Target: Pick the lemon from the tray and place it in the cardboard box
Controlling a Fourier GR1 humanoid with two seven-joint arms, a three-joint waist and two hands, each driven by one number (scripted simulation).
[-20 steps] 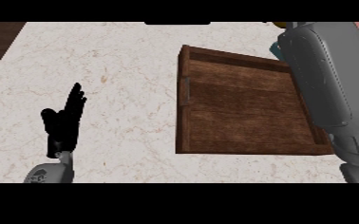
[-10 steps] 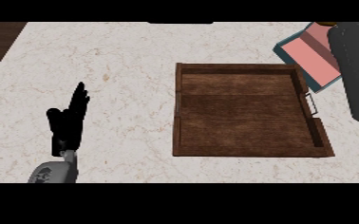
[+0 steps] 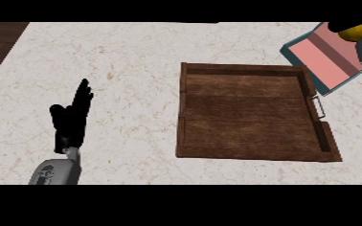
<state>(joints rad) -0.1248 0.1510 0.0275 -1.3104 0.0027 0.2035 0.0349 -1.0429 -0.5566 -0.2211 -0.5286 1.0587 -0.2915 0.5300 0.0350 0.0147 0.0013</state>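
Resting hand: left hand (image 3: 71,119) low at the view's left, fingers straight and released, holding nothing.
Counter: pale marbled counter (image 3: 120,67) under the hand.
Tray: wooden tray (image 3: 185,124) well right of the hand.
Box: pink-lined box (image 3: 326,57) beyond the tray's far right corner.
Lemon: yellow lemon (image 3: 351,30) at the box's top edge.
Writing: none readable.

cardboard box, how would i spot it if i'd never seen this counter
Start at the brown wooden tray right of centre on the pale marble counter. Just past the tray's far right corner, cut by the view's edge, sits the cardboard box. It alone is pink inside with a teal rim, lying tilted.
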